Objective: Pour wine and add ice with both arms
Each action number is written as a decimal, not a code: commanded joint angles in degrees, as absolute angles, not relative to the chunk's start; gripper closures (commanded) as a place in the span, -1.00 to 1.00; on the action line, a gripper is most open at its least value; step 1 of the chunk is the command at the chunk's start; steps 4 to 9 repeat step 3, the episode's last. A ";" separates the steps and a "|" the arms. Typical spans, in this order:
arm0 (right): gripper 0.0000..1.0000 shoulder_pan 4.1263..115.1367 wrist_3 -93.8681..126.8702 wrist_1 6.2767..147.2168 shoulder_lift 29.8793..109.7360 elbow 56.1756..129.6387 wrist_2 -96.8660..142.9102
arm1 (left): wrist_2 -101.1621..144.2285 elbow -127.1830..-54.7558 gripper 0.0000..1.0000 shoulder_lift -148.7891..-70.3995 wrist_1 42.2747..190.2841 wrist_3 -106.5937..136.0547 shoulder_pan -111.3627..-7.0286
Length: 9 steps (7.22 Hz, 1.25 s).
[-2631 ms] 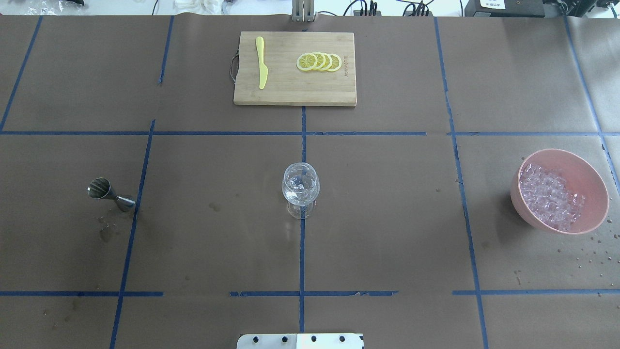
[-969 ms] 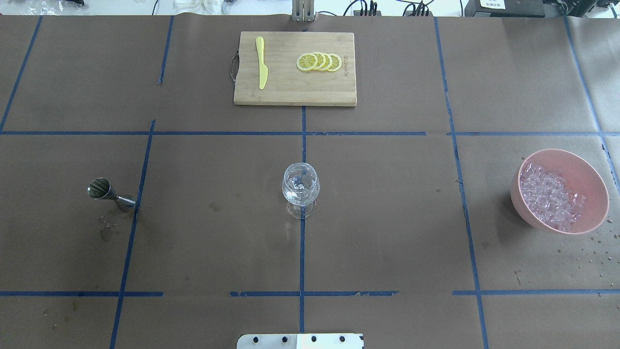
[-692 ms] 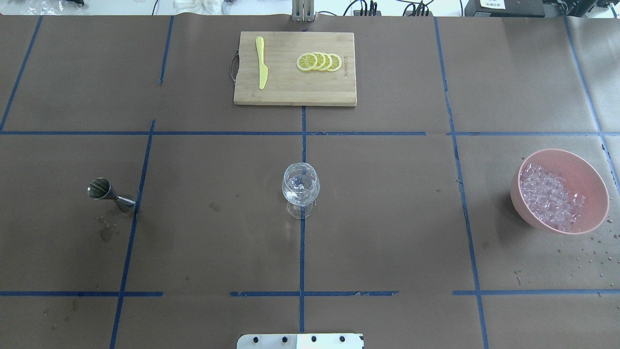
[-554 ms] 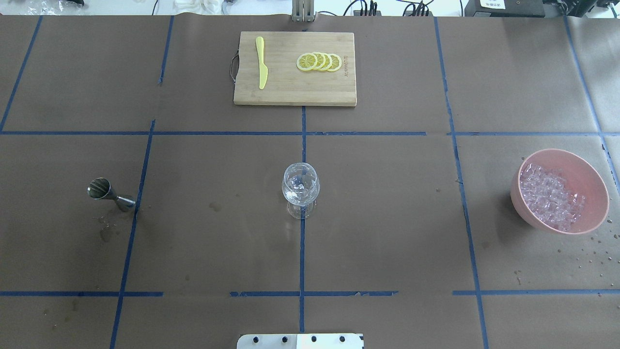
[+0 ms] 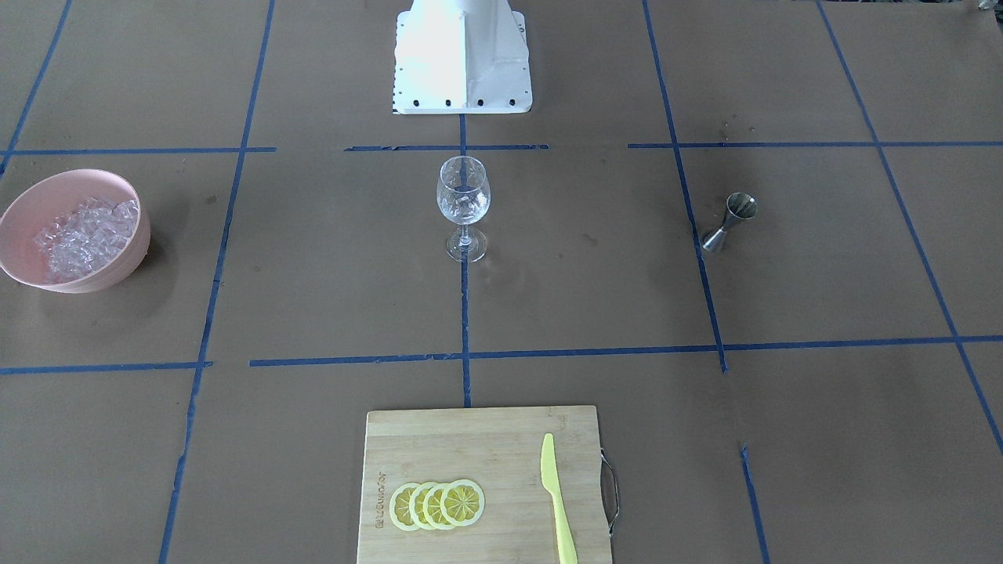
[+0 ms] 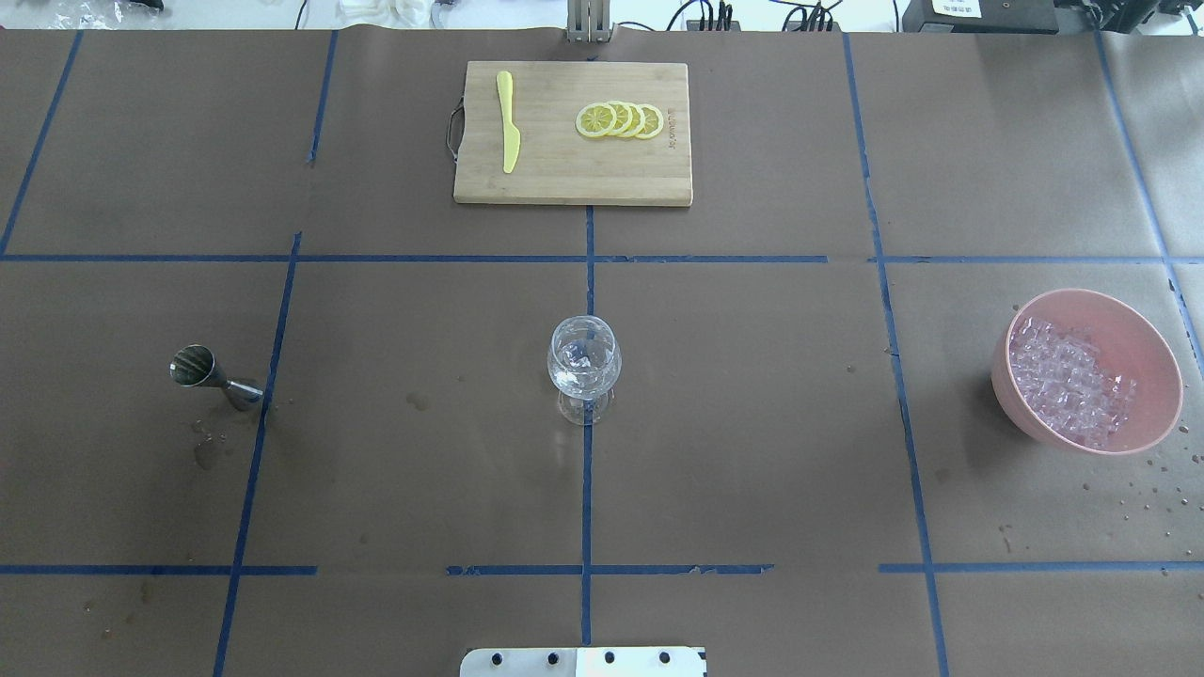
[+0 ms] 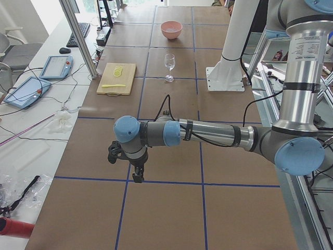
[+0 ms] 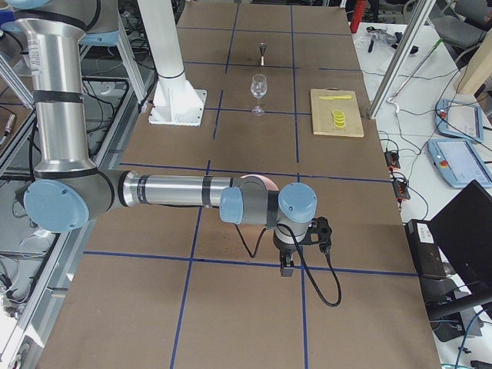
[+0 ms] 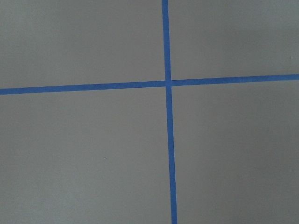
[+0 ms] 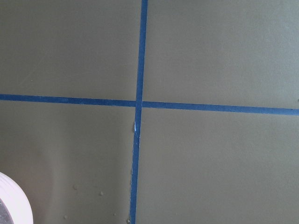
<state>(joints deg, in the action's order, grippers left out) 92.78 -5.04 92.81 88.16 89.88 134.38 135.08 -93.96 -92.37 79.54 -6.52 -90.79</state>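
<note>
A clear stemmed wine glass [image 6: 584,369] stands upright at the table's middle, with glassy bits inside; it also shows in the front view [image 5: 463,205]. The ice [image 6: 1068,381] lies piled in a pink bowl [image 6: 1152,376] at the right, seen in the front view [image 5: 82,231] too. Both arms are outside the overhead and front views. My left gripper [image 7: 136,174] hangs over the table's left end, far from the glass [image 7: 169,65]. My right gripper [image 8: 288,265] hangs over the right end, near the bowl. I cannot tell whether either is open or shut.
A steel jigger [image 6: 214,374] stands left of the glass. A wooden cutting board [image 6: 564,179] at the far side holds lemon slices [image 6: 621,120] and a yellow knife [image 6: 508,122]. The white robot base [image 5: 462,55] sits at the near edge. Water drops dot the paper beside the bowl.
</note>
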 commanded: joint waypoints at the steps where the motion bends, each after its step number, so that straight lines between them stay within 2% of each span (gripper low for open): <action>1: -1.00 92.81 -5.10 92.73 88.15 89.91 134.38 | 135.09 -93.87 -1.00 -92.37 79.54 -6.59 -90.79; 9: -1.00 92.99 -5.01 92.72 88.07 90.00 134.38 | 135.09 -93.78 -1.00 -92.37 79.63 -6.68 -90.79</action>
